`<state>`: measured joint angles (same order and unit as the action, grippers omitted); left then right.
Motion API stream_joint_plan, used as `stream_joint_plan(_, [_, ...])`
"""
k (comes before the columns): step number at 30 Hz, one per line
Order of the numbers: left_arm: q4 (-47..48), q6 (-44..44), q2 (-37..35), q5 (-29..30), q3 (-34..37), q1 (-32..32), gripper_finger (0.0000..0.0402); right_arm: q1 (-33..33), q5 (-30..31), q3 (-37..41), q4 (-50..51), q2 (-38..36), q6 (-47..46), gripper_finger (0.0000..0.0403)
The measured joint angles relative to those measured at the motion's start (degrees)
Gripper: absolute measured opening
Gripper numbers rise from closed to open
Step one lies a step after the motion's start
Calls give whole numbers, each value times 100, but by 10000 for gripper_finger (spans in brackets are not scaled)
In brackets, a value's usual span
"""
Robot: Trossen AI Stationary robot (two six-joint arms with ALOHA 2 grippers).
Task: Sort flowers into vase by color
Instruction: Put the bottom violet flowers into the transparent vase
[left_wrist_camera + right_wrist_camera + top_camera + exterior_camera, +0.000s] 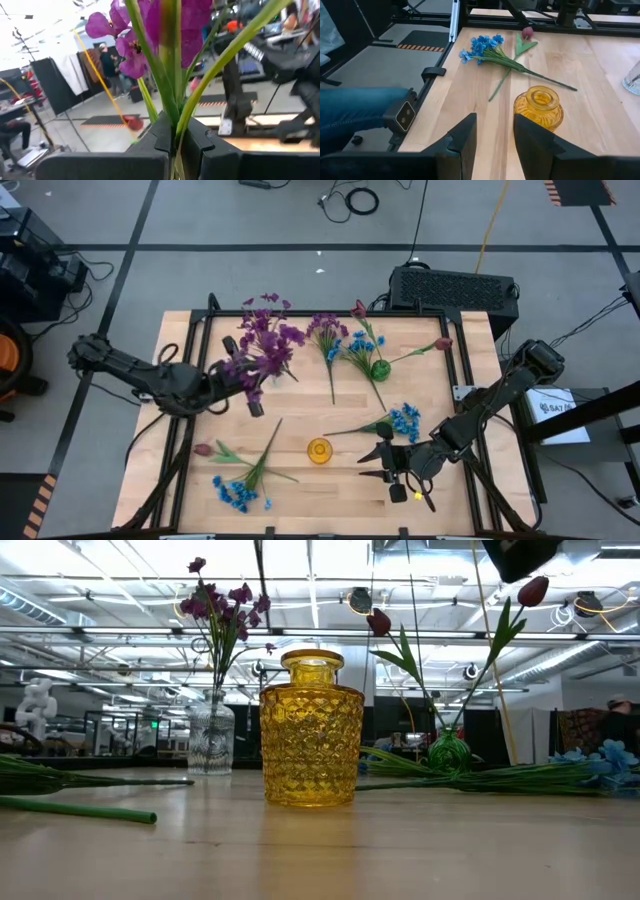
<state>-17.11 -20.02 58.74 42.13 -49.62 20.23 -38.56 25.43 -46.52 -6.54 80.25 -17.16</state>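
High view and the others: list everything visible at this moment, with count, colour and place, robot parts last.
Yellow vase: one, amber glass, near front centre, empty.
Green vase: one, back right, holding two dark red flowers.
Clear vase: one, back left, holding purple flowers.
Purple sprig: one, lying at back centre.
Blue sprigs: three, one beside the green vase, one at right centre, one at front left.
Red flower: one, lying at front left.
Left gripper: shut on a purple bunch.
Right gripper: open, right of the yellow vase.
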Motion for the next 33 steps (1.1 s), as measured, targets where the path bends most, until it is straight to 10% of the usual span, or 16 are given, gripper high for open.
stream_joint_plan(16, [-600,-328,-1573,414,1994,126,18,-1,0,0,3,0,84,120])
stream_joint_plan(33, [-210,-1269,-2075,400,2094,112,17,1,0,0,263,0,-315,120])
